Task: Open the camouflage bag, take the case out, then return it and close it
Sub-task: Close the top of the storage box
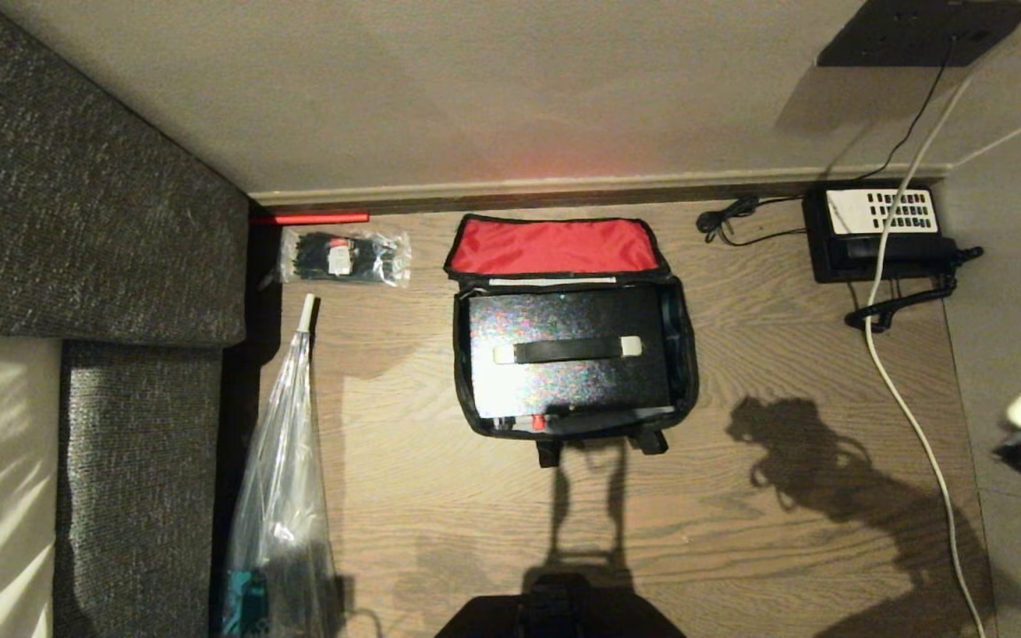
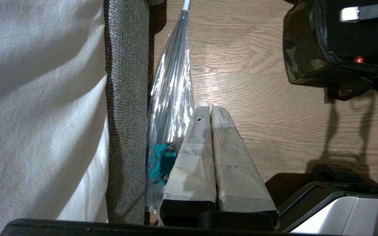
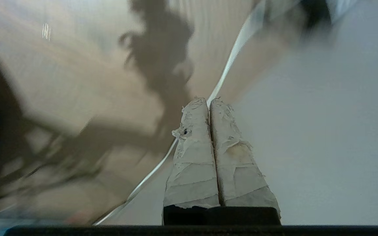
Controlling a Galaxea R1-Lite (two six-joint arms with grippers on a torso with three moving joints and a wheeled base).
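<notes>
Wood-grain surface by the wall carries your boxy camouflage bag, its red-lined lid thrown back, the flat black case lying inside. Both the left gripper and right gripper have fingers pressed together, empty; closing likely remains.

camouflage bag lies open, black case inside.
</notes>
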